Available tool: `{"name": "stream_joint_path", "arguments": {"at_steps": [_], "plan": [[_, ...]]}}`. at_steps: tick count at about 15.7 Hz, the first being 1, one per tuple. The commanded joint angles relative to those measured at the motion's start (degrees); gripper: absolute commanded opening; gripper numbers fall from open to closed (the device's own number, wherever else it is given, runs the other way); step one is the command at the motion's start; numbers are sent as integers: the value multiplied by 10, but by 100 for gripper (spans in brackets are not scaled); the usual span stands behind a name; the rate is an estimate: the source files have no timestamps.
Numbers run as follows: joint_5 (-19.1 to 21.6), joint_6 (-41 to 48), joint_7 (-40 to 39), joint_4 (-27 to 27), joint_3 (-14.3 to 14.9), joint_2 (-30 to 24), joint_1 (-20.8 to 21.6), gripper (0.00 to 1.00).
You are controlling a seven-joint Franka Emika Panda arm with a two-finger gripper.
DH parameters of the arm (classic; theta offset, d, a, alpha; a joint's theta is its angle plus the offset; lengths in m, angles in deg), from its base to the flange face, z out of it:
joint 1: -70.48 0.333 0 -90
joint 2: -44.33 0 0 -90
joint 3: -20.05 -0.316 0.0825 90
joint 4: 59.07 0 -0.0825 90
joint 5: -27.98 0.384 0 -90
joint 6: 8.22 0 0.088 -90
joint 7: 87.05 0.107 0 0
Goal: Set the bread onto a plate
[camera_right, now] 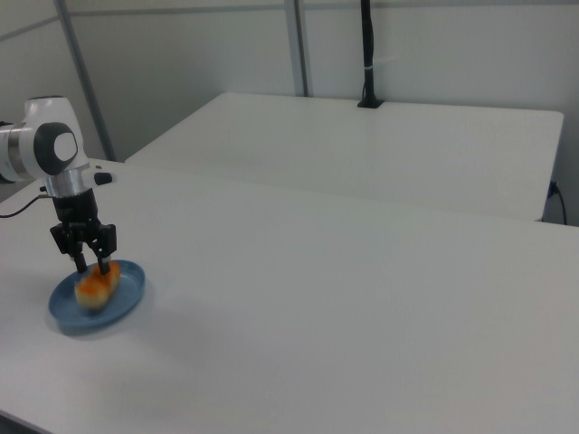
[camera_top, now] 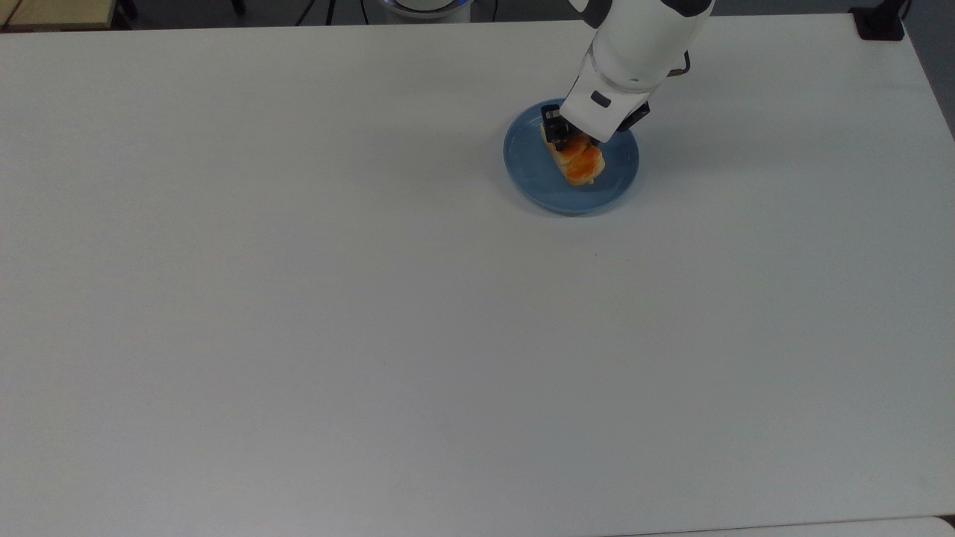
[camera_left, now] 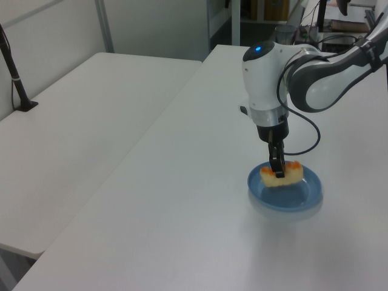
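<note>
The bread, an oblong bun with an orange-brown top and pale sides, is being let go over the middle of the round blue plate, low above or touching its floor. My gripper is opening to release the bread from above. In the left view the bread sits between the black fingers just over the plate. The right view shows the gripper releasing the bread above the plate at the right view's far left.
The plate stands on a wide white table. A second white table lies beside it across a narrow gap. A black post stands at that table's far edge, and a black clamp sits at the top view's upper right corner.
</note>
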Motion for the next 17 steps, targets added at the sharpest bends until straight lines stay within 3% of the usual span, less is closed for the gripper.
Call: {"name": "stream_joint_path", "arguments": {"at_steps": [1,5,9,14,17], "plan": [[7,-22,34,28,-3,-22,3,100],[7,-10,33,19,-3,-35,-8,100],[6,30,29,-23,-8,-79,-84,100],[6,45,-32,-95,-3,-79,-195,100],[5,46,-56,-108,12,-91,-232,100]]}}
